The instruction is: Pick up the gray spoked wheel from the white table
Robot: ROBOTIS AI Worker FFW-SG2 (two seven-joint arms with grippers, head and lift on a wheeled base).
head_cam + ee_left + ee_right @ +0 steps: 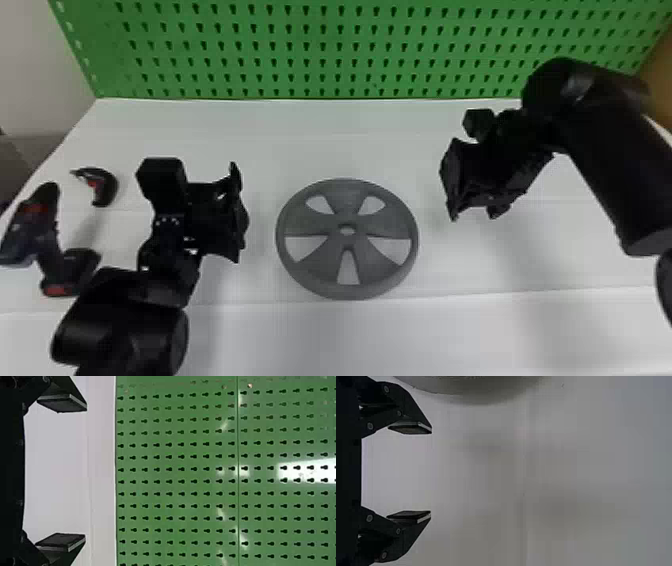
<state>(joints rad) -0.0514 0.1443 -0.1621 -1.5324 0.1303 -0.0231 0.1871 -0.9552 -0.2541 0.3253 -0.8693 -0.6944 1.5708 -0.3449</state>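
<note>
Clock: centred on the wheel in the head view, with 12 toward the pegboard.
Wheel: gray, round, lying flat on the white table (320, 150), so not picked up. That's the wheel (345, 195), five gaps between the spokes at roughly 11, 1, 4, 6 and 8 o'clock, plus a small hole in the hub.
Left gripper: out at 9 o'clock, near the wheel and not touching it. The left gripper (238, 215) has its jaws wide apart, nothing between them; its wrist view has both black pads (65, 540) well separated.
Right gripper: at 3 o'clock, leaning toward 2, nearer the rim than the left one. The right gripper (474, 207) has its jaws apart too, also empty. Its wrist view catches a curved gray edge, looks like the wheel's rim.
Drill: out past the left gripper at 9 o'clock, the drill (47, 250) is on its side, black with red bits.
Curved thing: a little black-and-red piece (102, 187) between 9 and 10 o'clock, near the drill. Can't tell what it is, sorry.
Pegboard: the green pegboard (345, 55) stands along the table's back edge at 12 o'clock.
</note>
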